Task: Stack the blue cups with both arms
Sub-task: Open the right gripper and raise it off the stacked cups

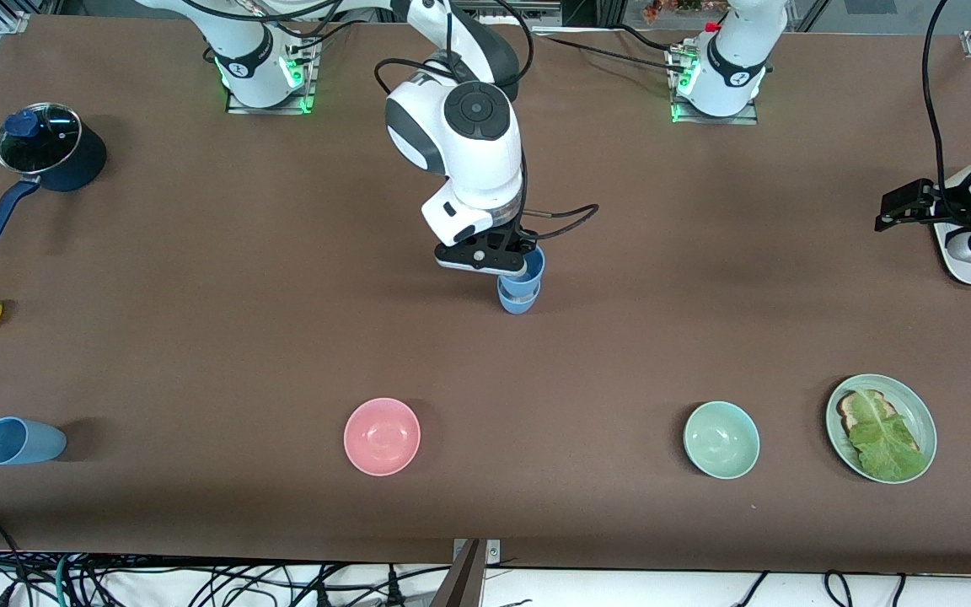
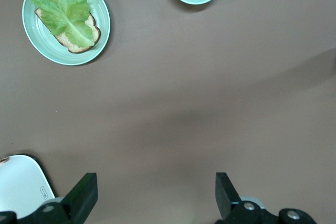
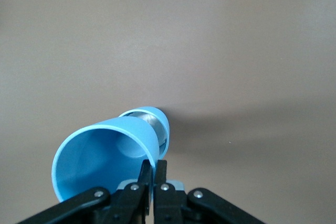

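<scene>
**Held cup to be seated in the centre cup**

Low in the frame's left corner, a mid-blue plastic tumbler (image 1: 20,441) lies tipped on the brown bench (image 1: 199,354). A pink bowl (image 1: 382,436) and pale green bowl (image 1: 721,439) are seen empty; a green plate (image 1: 915,413) carries lettuce on toast (image 1: 882,434).

At centre, a second blue tumbler (image 1: 533,268) is pinched by its rim in the right pincer (image 1: 528,261), over a third (image 1: 518,299). Rims should be aligned before release.

At the right edge, the left pincer (image 2: 155,195) is held wide, waiting.

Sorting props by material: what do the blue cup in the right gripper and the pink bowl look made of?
The small mid-blue tapered cup, pinched at its rim by the right gripper, looks like matte plastic: thin wall, even colour, soft sheen. The round pink bowl shows a glossier inside with bright highlights, so glazed ceramic or hard melamine; the look leaves that open.
</scene>
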